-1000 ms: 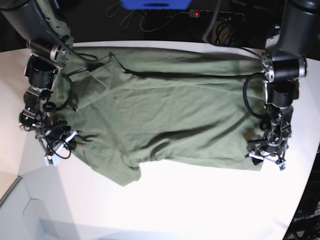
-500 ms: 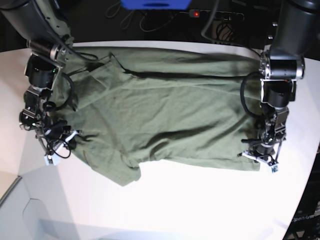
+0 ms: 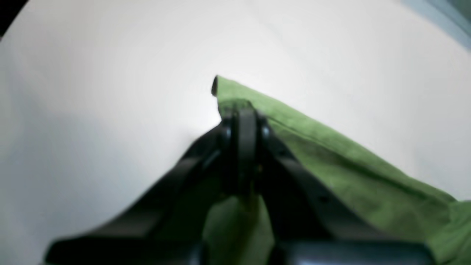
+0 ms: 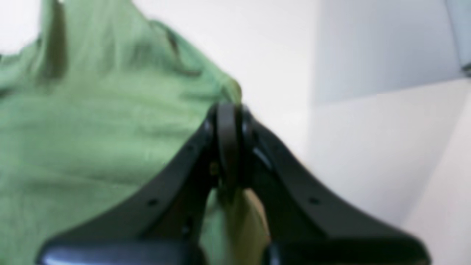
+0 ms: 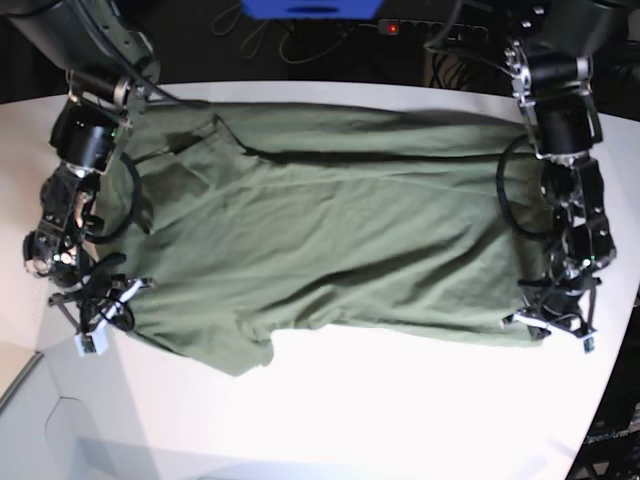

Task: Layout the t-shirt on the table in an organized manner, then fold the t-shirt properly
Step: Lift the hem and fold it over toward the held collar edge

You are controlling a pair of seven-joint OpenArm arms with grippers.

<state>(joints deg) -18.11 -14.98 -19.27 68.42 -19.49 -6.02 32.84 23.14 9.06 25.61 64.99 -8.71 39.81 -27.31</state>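
Note:
The olive-green t-shirt (image 5: 340, 240) lies spread across the white table (image 5: 400, 420), wrinkled, with a sleeve folded out at the lower left. In the base view my left gripper (image 5: 553, 322) sits at the shirt's lower right corner. The left wrist view shows this gripper (image 3: 241, 116) shut on the t-shirt (image 3: 331, 158) right at a hem corner. My right gripper (image 5: 100, 312) is at the shirt's left edge. The right wrist view has it (image 4: 228, 112) shut on the edge of the t-shirt (image 4: 92, 129).
A blue object (image 5: 310, 8), a power strip with a red light (image 5: 392, 27) and cables lie beyond the table's far edge. The table's curved edge runs close to my left arm on the right. A pale grey panel (image 5: 60, 420) meets the table at the lower left.
My left gripper has shut on the shirt's lower right corner. Both grippers have moved up, lifting the shirt's edges.

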